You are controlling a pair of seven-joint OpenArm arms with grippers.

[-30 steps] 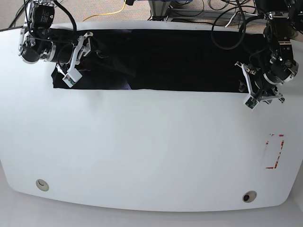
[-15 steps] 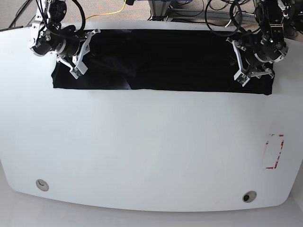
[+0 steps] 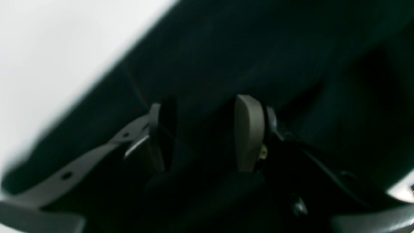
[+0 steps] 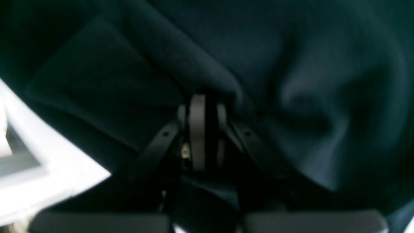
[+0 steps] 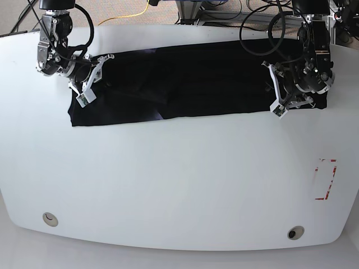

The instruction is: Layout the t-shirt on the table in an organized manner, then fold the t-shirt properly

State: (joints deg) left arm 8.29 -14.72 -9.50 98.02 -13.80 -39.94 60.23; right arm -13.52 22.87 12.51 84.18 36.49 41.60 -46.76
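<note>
The black t-shirt point(image 5: 185, 78) lies as a long folded band across the back of the white table point(image 5: 168, 179), slightly slanted, its left end lower. Its print is hidden. My right gripper point(image 5: 87, 92) is at the shirt's left end; in the right wrist view it point(image 4: 202, 136) is shut on a fold of the black cloth point(image 4: 291, 64). My left gripper point(image 5: 289, 103) is over the shirt's right end; in the left wrist view its point(image 3: 203, 132) fingers stand apart over the dark cloth point(image 3: 258, 48), near the shirt's edge.
A red tape mark point(image 5: 325, 179) sits at the table's right side. Two small round holes point(image 5: 50, 218) point(image 5: 295, 232) are near the front edge. Cables point(image 5: 134, 14) and a stand lie behind the table's back edge.
The left gripper moved a little inward over the shirt; the right one came down and shut on the cloth. The shirt's left end has shifted down and to the right, so the band now slants. The left arm moved from the shirt's lower right corner up onto the cloth.
</note>
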